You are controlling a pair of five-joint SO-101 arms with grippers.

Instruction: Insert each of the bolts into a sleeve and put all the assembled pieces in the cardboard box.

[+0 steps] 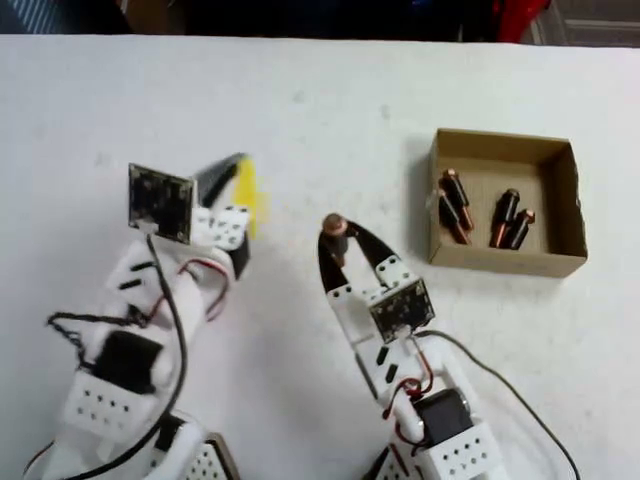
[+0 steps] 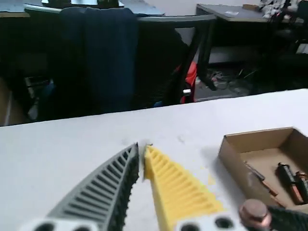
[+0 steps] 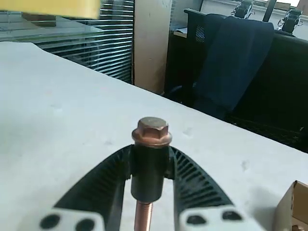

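While right claw [image 3: 150,155] clamps sleeved bolt [image 3: 152,132], lower end cut off, left claw [image 2: 141,151] closed, empty.

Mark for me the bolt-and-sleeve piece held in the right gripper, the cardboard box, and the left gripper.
bolt-and-sleeve piece [image 3: 149,168]: right wrist view, on its black sleeve.
cardboard box [image 1: 500,260]: high view, on the wall nearest the arms.
left gripper [image 2: 141,153]: left wrist view, midway between its closed fingertips.

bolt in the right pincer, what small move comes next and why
Probably swing the right pincer toward the box. Its bolt already sits in a sleeve, gripped upright, and other assembled pieces lie in the box.
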